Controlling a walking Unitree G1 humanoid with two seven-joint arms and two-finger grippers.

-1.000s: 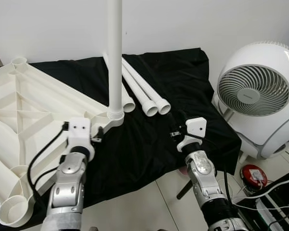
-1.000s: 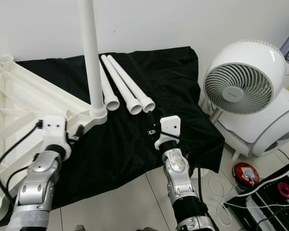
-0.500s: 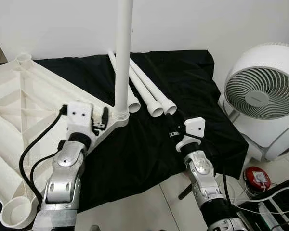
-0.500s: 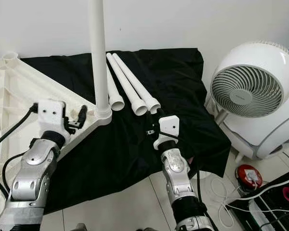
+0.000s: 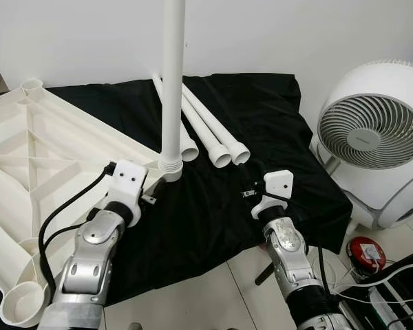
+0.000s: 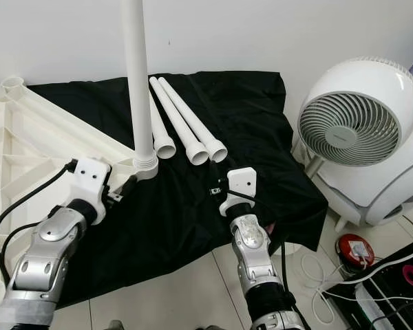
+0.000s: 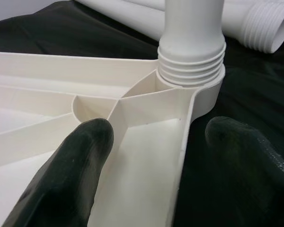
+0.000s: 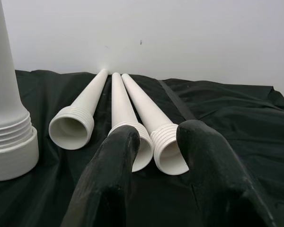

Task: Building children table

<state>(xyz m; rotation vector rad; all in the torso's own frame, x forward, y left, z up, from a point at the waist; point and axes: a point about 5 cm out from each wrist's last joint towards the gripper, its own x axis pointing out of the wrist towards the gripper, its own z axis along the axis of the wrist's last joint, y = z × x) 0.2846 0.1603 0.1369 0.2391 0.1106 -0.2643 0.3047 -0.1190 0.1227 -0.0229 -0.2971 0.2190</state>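
Just ahead of my left pincer [image 7: 151, 156], fingers spread and holding nothing, lies the ribbed white plastic tabletop [image 5: 34, 165], upside down on a black cloth [image 5: 261, 130]. Its corner socket [image 7: 199, 90] holds one upright threaded leg [image 5: 173, 75]. My right pincer [image 8: 158, 156], also open and empty, points at three loose legs [image 8: 128, 106] lying side by side.

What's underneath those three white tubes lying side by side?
The three loose legs lie on a black cloth. It also runs under the corner of the white tabletop where a fourth leg stands. Whatever the cloth covers is hidden.
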